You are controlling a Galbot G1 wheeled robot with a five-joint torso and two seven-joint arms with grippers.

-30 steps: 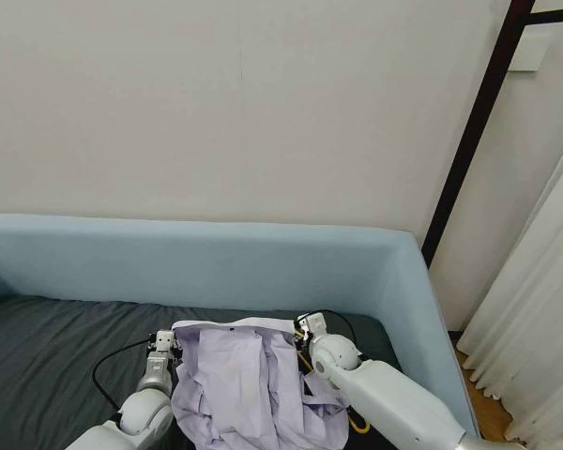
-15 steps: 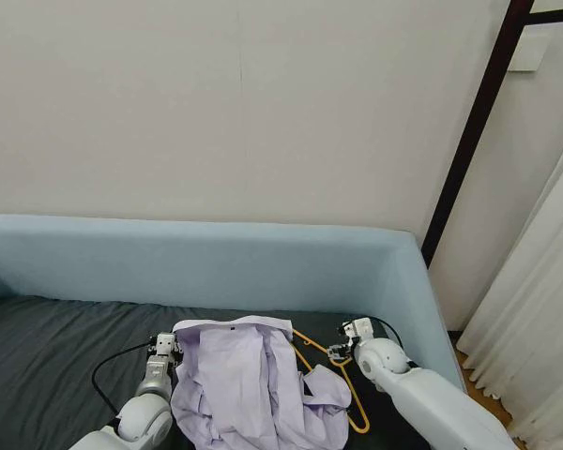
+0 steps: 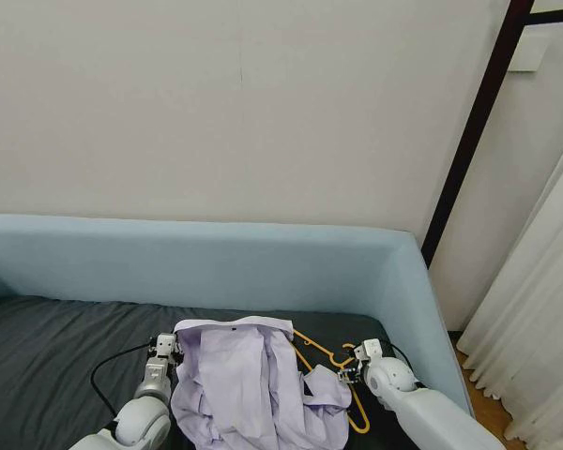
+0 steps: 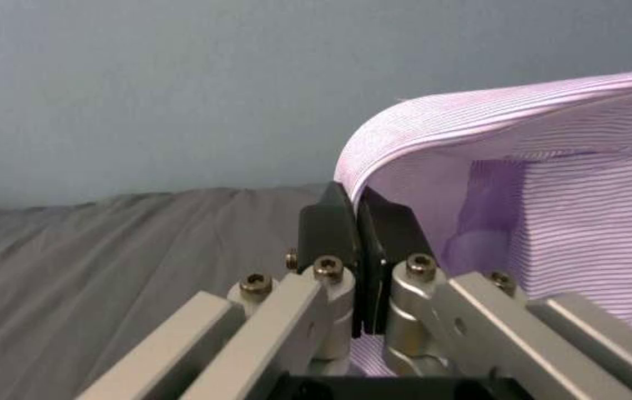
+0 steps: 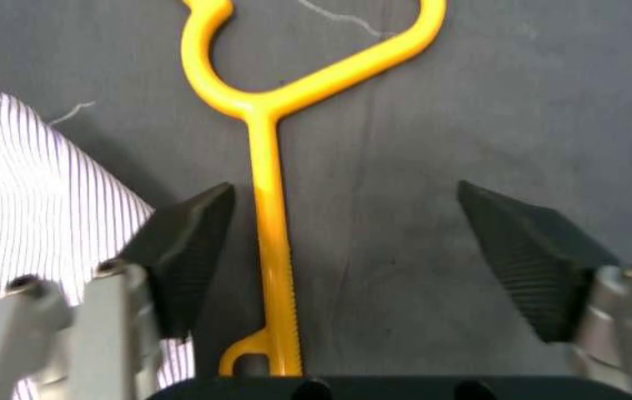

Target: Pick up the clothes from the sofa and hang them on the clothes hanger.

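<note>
A lilac striped shirt (image 3: 253,389) lies crumpled on the dark sofa seat (image 3: 47,347). A yellow hanger (image 3: 342,384) sticks out from under its right side. My left gripper (image 3: 164,347) is shut on the shirt's collar edge (image 4: 374,154), seen up close in the left wrist view with the pads (image 4: 338,225) pinching the fabric. My right gripper (image 3: 352,367) is open and hovers just above the yellow hanger (image 5: 266,208), whose bar runs between the two spread fingers (image 5: 188,250).
The sofa has a pale blue back and arm (image 3: 403,281). A dark pole (image 3: 469,131) stands against the wall at the right, with white curtains (image 3: 544,328) beside it. A black cable (image 3: 108,370) loops by my left arm.
My right gripper has left the shirt's collar and moved right, over the yellow hanger, which is now uncovered. The left gripper has stayed shut on the shirt.
</note>
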